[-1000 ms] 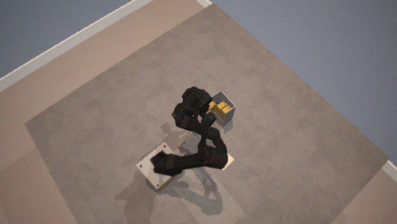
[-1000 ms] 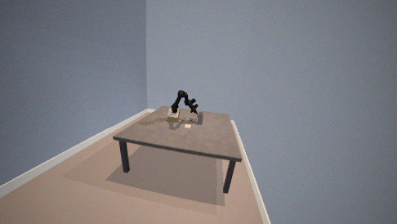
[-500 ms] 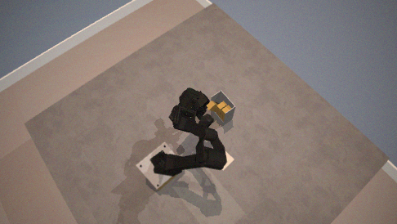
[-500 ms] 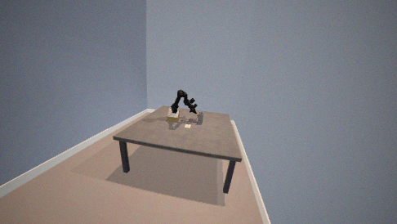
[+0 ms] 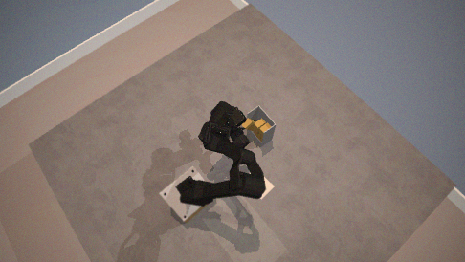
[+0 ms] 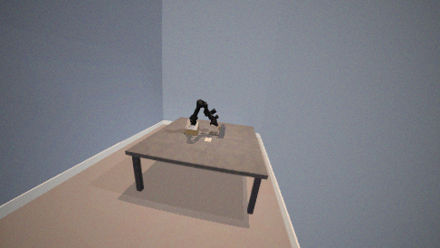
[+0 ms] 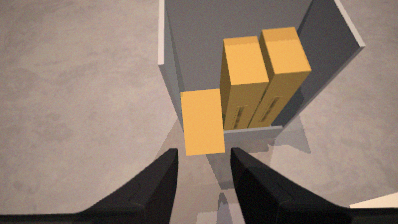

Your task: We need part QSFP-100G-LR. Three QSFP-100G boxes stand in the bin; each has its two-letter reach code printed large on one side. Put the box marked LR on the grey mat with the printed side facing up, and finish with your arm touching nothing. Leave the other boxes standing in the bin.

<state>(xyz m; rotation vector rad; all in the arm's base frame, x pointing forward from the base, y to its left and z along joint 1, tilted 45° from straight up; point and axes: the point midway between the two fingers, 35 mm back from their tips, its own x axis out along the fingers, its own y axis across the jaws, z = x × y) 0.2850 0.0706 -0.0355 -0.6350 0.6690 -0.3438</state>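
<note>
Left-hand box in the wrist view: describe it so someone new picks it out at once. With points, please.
Find the grey bin (image 5: 268,135) (image 6: 222,131) (image 7: 161,35). Of the three orange boxes in it, take the one by the left wall, nearest the gripper (image 7: 204,155). The other two stand side by side, with dark print visible.

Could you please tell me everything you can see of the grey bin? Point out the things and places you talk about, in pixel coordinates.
The grey bin (image 5: 272,133) (image 6: 222,131) (image 7: 234,22) is an open-topped, box-like container with thin, plain, flat walls and paler rims, matte as it looks. It rests on the table (image 5: 335,158) (image 6: 195,151) (image 7: 75,65). In the wrist view, two orange boxes stand side by side within it, while a third, at the left wall, juts out past the bin's low near edge. The gripper (image 7: 204,155) appears just short of that box.
</note>
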